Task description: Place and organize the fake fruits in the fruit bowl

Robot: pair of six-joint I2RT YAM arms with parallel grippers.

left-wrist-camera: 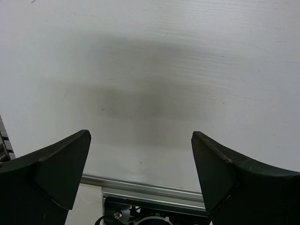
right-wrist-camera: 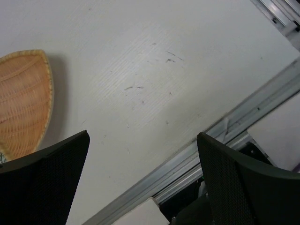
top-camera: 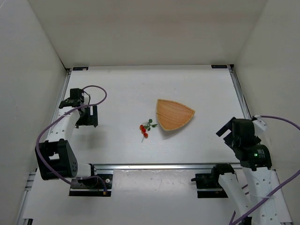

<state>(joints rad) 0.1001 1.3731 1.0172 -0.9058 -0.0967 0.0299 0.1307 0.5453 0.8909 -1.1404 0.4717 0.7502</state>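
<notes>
My woven basket (top-camera: 174,114) is sitting on the smooth white counter (top-camera: 140,89), showing only its bare, bumpy tan-orange weave. It is shaped like a triangle with round corners. The tiny red berries (top-camera: 144,130) with green leaves are lying outside it, just beside it. My left claw (left-wrist-camera: 140,140) and right claw (right-wrist-camera: 143,140) are both standing wide apart over the counter.
</notes>
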